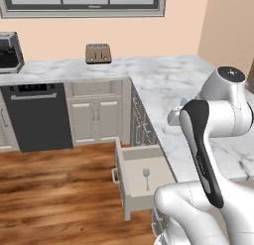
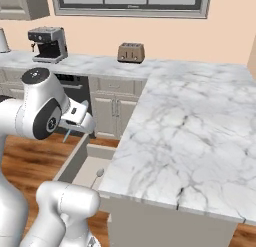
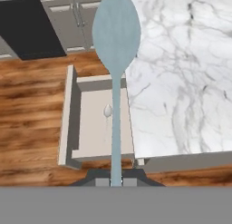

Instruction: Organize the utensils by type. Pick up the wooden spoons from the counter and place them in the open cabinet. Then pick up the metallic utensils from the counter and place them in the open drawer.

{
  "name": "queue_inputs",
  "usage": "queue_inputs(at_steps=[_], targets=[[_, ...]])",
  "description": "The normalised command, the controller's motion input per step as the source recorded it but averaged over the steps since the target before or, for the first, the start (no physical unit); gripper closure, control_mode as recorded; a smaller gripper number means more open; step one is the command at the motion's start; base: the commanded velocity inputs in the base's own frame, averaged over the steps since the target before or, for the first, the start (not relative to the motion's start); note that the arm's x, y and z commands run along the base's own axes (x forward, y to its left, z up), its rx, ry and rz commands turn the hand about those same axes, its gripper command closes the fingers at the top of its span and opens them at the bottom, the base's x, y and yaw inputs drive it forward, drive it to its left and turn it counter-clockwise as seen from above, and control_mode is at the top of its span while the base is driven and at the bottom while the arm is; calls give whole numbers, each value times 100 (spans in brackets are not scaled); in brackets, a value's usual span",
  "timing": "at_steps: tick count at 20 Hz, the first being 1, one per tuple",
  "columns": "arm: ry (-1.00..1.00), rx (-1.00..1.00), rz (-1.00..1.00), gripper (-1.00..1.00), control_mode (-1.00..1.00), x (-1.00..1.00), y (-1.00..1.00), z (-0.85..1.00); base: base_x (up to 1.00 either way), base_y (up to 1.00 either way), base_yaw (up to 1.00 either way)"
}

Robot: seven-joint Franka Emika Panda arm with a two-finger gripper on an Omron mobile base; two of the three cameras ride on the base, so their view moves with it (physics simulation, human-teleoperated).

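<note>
- Gripper (image 3: 116, 182) clenched on teal spoon (image 3: 116, 35), above open drawer (image 3: 68, 119);
- Silver spoon (image 1: 146, 173) already inside;
- Advice: lower over pale interior, then release.

1 teal spoon (image 3: 116, 41), 1 silver spoon (image 1: 146, 175), 1 drawer (image 1: 130, 162), 1 toaster (image 1: 98, 53).

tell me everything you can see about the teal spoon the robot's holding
The pale teal-blue metallic spoon is slim, with an oval bowl and a long thin handle, matte in finish. The gripper is shut on the handle's end, so the spoon points away from the hand, bowl outermost. It hangs above the open grey-beige drawer beside the white marble counter. From the right base view its tip pokes out below the hand.
</note>
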Motion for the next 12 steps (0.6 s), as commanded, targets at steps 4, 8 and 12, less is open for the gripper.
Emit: queue_inputs(at_steps=[4,8,12], targets=[[0,0,0,100,100,0,0,0,1,10,-6],[0,0,0,100,100,0,0,0,-13,7,0],[0,0,0,100,100,0,0,0,-5,11,0]])
